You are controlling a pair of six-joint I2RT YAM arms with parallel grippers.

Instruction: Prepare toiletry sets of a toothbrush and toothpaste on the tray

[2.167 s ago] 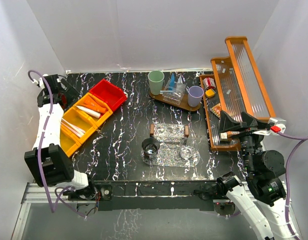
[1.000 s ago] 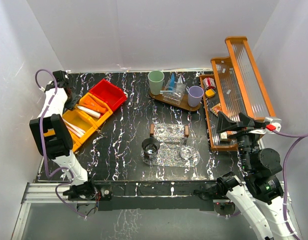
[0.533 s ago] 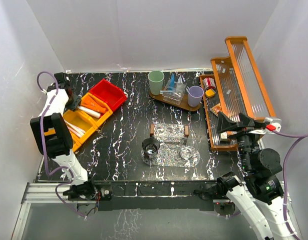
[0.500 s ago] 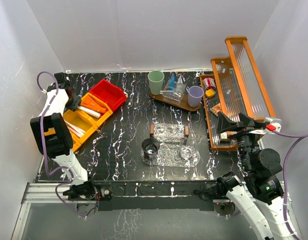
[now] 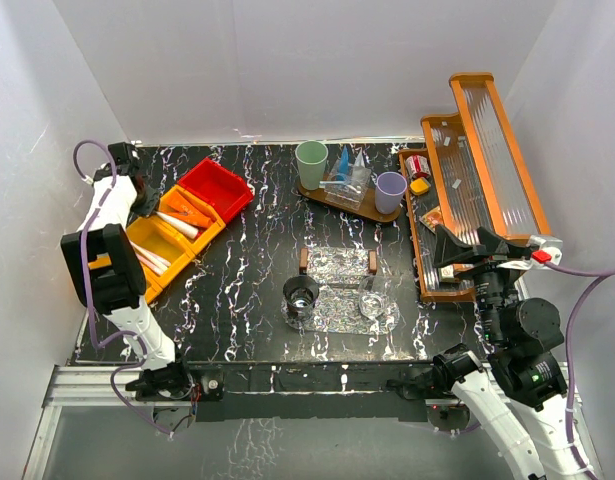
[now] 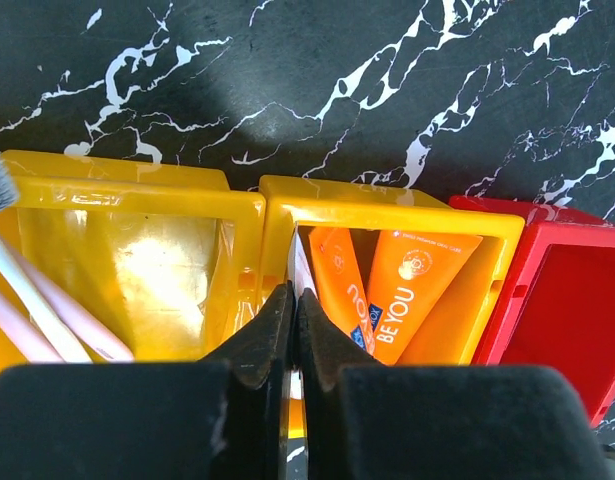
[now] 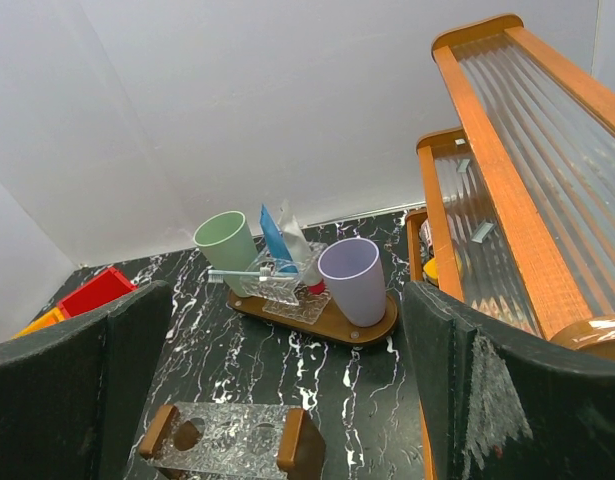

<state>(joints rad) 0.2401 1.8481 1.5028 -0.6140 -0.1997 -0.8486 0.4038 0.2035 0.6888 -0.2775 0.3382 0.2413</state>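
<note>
My left gripper [image 5: 147,203] is down in the orange bin [image 5: 182,215] at the far left. In the left wrist view its jaws [image 6: 295,300] are shut on the thin edge of a white toothpaste tube [image 6: 299,265], with two orange tubes [image 6: 407,290] beside it. Pale toothbrushes [image 6: 27,300] lie in the yellow bin [image 5: 147,255]. The oval wooden tray [image 5: 332,198] at the back holds a green cup [image 7: 227,248], a lilac cup [image 7: 352,280], a blue tube [image 7: 274,240] and a toothbrush [image 7: 237,272]. My right gripper [image 7: 284,300] hangs open and empty at the right.
An empty red bin [image 5: 215,187] adjoins the orange one. Mid-table stands a clear holder with wooden ends [image 5: 337,262] and a glass tray [image 5: 337,318] carrying two glass cups [image 5: 301,297]. A wooden ribbed rack [image 5: 487,160] fills the right side.
The left arm swung in over the bins, lowered into the orange bin, and its jaws closed on the white tube's edge. The right arm barely moved.
</note>
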